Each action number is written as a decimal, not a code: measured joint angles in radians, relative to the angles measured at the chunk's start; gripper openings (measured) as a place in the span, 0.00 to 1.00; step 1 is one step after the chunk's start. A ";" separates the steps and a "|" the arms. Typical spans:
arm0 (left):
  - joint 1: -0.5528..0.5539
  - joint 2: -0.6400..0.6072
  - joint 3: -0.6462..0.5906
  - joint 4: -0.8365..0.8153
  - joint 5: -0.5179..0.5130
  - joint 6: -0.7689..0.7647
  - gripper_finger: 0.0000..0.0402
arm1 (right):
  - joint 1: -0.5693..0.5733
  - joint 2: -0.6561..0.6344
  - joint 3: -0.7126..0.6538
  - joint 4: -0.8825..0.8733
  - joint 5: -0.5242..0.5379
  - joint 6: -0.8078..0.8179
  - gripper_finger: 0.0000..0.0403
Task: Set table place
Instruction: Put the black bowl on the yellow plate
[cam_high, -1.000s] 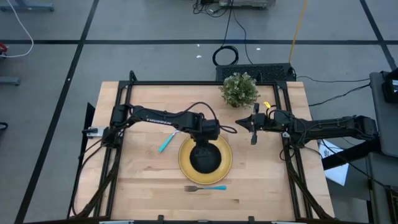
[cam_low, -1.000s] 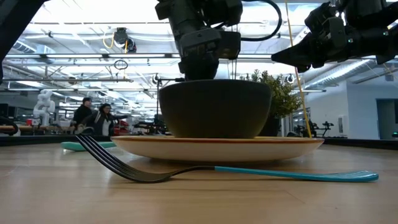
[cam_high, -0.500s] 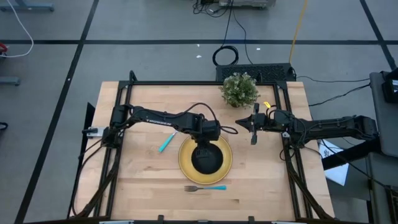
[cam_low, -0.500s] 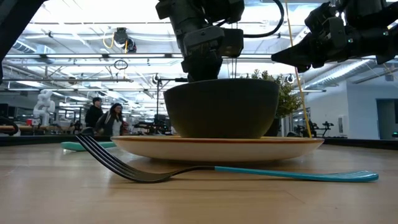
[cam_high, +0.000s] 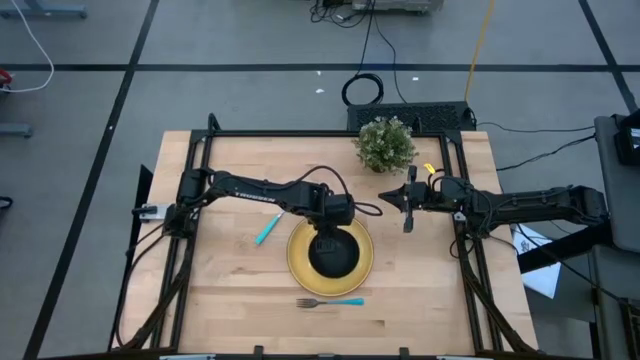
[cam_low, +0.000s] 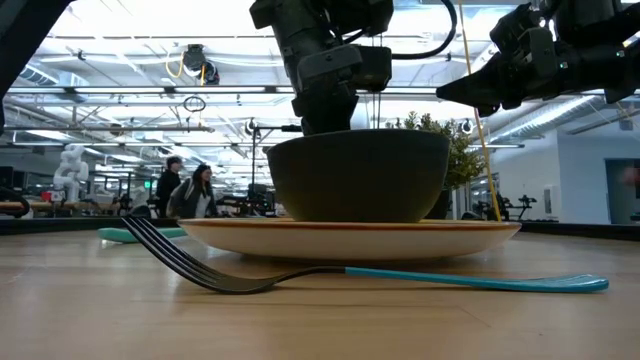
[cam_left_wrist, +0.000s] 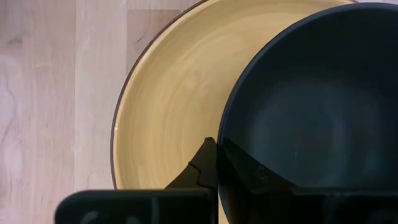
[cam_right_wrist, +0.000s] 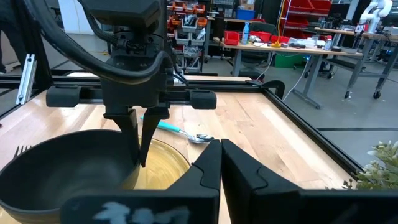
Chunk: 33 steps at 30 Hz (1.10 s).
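A black bowl (cam_high: 334, 256) stands on a round yellow plate (cam_high: 298, 262) at the table's middle. My left gripper (cam_high: 328, 228) points down at the bowl's far rim and is shut on it. A fork with a turquoise handle (cam_high: 330, 301) lies on the wood near the plate's near side. A spoon with a turquoise handle (cam_high: 268, 230) lies left of the plate. My right gripper (cam_high: 388, 200) is shut and empty, raised above the table to the right of the plate. My left gripper holds the bowl's rim (cam_left_wrist: 219, 140) on its far side, one finger inside (cam_left_wrist: 249, 175) the bowl and one outside (cam_left_wrist: 200, 169). The fingers come from above, pointing down; this also shows in the right wrist view (cam_right_wrist: 138, 146). The bowl stands upright with its base on the plate (cam_low: 350, 240).
A small green potted plant (cam_high: 385, 143) stands at the table's far edge, right of centre. The black metal frame (cam_high: 300, 134) runs along the table's edges. Bare wood lies to the left and the near left.
My left gripper has gone a little toward the table's right edge with the bowl, which has slid that way on the plate and stayed upright. It then kept still.
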 joint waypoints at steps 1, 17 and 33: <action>0.000 0.000 0.000 0.000 0.000 0.000 0.01 | 0.000 0.000 0.000 0.000 0.000 0.000 0.00; 0.000 0.000 0.000 -0.004 0.000 0.001 0.03 | 0.000 0.000 0.000 0.000 0.000 0.018 0.00; 0.000 0.002 -0.002 -0.007 0.000 0.010 0.08 | 0.000 0.000 0.000 0.000 0.000 0.024 0.00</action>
